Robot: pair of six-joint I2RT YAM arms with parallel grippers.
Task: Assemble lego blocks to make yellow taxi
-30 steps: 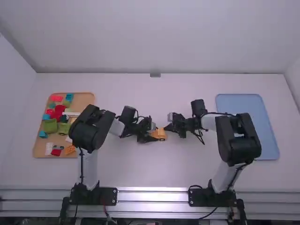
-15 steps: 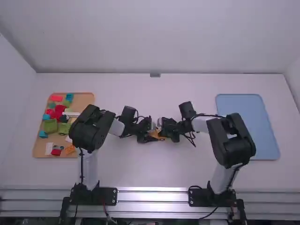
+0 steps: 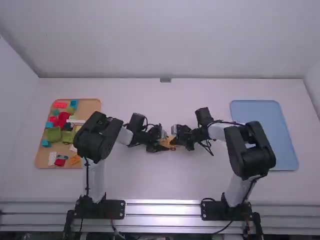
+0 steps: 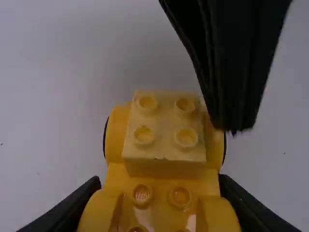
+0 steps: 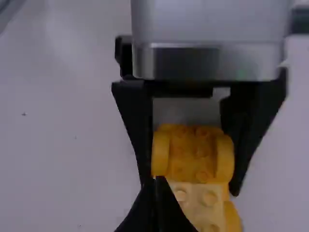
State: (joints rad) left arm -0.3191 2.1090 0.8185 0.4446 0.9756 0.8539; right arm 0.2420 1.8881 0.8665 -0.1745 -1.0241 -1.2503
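My left gripper [image 3: 161, 144] is near the table's middle, shut on the yellow car [image 3: 171, 142]. In the left wrist view, the gripper [image 4: 160, 193] has its fingers along both sides of the studded yellow car [image 4: 161, 181]. A paler yellow four-studded brick [image 4: 164, 123] sits on the car between two round yellow parts. My right gripper [image 3: 176, 135] is close beside the car. In the right wrist view, the gripper [image 5: 155, 181] is shut, its fingertips at the edge of the pale brick [image 5: 195, 195]. Whether they touch it, I cannot tell.
A brown tray [image 3: 92, 104] of loose red, green, blue, white and orange pieces lies at the left, partly behind the left arm. A light blue tray [image 3: 265, 130] lies at the right, behind the right arm.
My right gripper moved left over the car, then drew back slightly to the right. My left arm has stayed where it was, with the car in its gripper.
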